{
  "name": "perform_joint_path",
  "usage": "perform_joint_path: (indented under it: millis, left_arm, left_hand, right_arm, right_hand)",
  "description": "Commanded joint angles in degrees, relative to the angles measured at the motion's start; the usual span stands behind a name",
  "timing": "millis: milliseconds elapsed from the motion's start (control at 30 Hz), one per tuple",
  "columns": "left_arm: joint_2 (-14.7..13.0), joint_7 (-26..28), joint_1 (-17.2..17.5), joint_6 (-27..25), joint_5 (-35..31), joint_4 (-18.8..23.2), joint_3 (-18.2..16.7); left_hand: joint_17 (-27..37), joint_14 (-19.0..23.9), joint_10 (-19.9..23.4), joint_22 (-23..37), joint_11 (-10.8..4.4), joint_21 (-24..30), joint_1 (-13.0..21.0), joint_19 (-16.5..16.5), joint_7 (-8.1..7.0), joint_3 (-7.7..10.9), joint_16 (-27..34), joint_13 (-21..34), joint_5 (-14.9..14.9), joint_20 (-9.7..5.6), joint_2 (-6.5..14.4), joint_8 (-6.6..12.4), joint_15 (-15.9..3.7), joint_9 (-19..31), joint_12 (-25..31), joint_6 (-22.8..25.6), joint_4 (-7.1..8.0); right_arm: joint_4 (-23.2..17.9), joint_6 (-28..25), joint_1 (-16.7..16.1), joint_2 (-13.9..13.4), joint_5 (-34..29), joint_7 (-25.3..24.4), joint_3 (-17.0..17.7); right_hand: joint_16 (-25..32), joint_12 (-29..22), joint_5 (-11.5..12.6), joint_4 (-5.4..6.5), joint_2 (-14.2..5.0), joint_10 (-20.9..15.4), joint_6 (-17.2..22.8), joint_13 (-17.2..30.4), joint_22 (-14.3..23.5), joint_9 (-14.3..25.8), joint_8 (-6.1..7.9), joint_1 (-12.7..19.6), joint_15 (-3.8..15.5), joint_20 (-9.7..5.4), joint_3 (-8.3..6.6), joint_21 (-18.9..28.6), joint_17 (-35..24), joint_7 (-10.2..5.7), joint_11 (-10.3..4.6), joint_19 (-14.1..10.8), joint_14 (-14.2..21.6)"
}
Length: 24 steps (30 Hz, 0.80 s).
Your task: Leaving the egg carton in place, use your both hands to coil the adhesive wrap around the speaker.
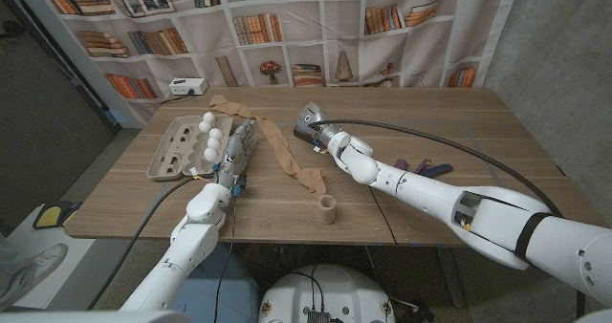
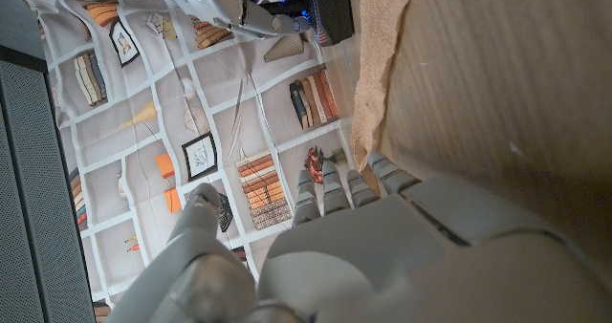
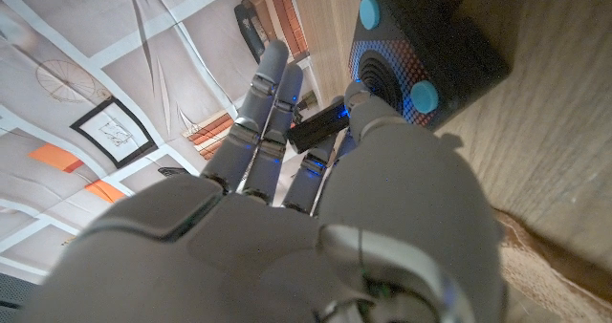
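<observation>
Your right hand (image 1: pixel 314 124) reaches the speaker (image 3: pixel 421 46) at mid-desk with fingers nearly closed, gripping it. Your left hand (image 1: pixel 239 143) stands open beside the egg carton (image 1: pixel 177 149), holding nothing, next to the tan adhesive wrap (image 1: pixel 287 156). The wrap trails across the desk (image 1: pixel 430 113) to its roll (image 1: pixel 328 209) near the front edge.

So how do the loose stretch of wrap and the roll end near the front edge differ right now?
The loose wrap lies flat and crumpled, trailing diagonally across the table from behind the left hand toward the front; the roll stands upright as a short tube. The loose wrap is long and spread out; the roll is small and compact. The loose stretch runs close by the left hand, while the roll stands apart from both hands. Both are the same tan colour.
</observation>
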<state>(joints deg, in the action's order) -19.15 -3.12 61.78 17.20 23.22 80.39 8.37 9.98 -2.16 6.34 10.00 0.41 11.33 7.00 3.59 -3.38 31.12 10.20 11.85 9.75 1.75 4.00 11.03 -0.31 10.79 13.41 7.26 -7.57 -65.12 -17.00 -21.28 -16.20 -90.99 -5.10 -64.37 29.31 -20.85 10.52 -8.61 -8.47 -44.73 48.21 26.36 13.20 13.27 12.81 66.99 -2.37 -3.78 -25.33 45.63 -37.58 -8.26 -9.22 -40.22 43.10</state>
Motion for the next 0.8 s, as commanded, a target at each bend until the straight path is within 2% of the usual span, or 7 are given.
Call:
perform_joint_path:
  millis: [33,100,233,800]
  left_arm:
    - [0.0,-0.2,-0.4,-0.6,0.0,0.0,0.2]
    - [0.0,-0.3,-0.4,-0.5,-0.1,0.0,0.3]
    - [0.1,-0.3,-0.5,-0.6,-0.2,0.0,0.4]
    - [0.1,-0.2,-0.1,-0.5,-0.2,0.2,0.3]
  left_hand:
    - [0.2,0.1,0.4,0.2,0.02,0.1,0.0,0.4,-0.09,-0.18,0.3,0.2,0.1,-0.21,0.1,0.11,0.13,0.1,0.1,0.3,0.04]
    - [0.2,0.2,0.4,0.2,0.12,0.1,0.0,0.5,-0.09,-0.19,0.3,0.2,0.1,-0.23,0.1,0.1,0.13,0.1,0.1,0.3,0.04]
    - [0.2,0.1,0.4,0.2,0.09,0.1,0.0,0.5,-0.05,-0.2,0.3,0.2,0.1,-0.22,0.1,0.11,0.17,0.1,0.1,0.3,0.05]
    - [0.2,0.2,0.4,0.2,0.19,0.1,-0.1,0.5,-0.09,-0.23,0.3,0.2,0.1,-0.25,0.1,0.12,0.12,0.1,0.1,0.3,0.08]
  right_arm:
    - [-1.5,-1.0,-1.6,-0.6,5.5,-4.0,2.9]
    - [-2.1,-0.5,-2.0,-0.8,7.5,-4.8,3.8]
    - [-3.1,-0.1,-2.7,-0.9,11.5,-5.8,5.5]
    - [-5.8,-1.9,-3.7,-2.4,17.0,-9.5,7.4]
  right_hand:
    - [0.4,-0.7,0.2,1.35,-2.43,-2.0,0.8,0.7,0.0,0.1,0.39,2.3,15.92,-5.7,-2.18,0.9,-0.5,0.6,1.21,-0.8,9.9]
    - [0.4,-1.6,0.2,1.17,-2.25,-3.5,1.2,1.3,-0.1,0.1,0.32,2.4,15.89,-5.59,-2.33,1.6,-0.9,0.56,1.17,-0.8,10.6]
    - [0.3,-1.9,0.3,1.01,-2.15,-3.8,1.9,1.6,-0.2,0.1,0.41,2.5,15.87,-5.5,-2.43,2.2,-1.1,0.77,0.91,-0.8,10.8]
    - [-0.3,-2.3,0.3,0.8,-1.99,-3.6,2.2,2.3,-0.5,0.1,0.15,2.4,15.85,-5.54,-2.64,3.2,-1.4,0.78,0.66,-0.5,11.1]
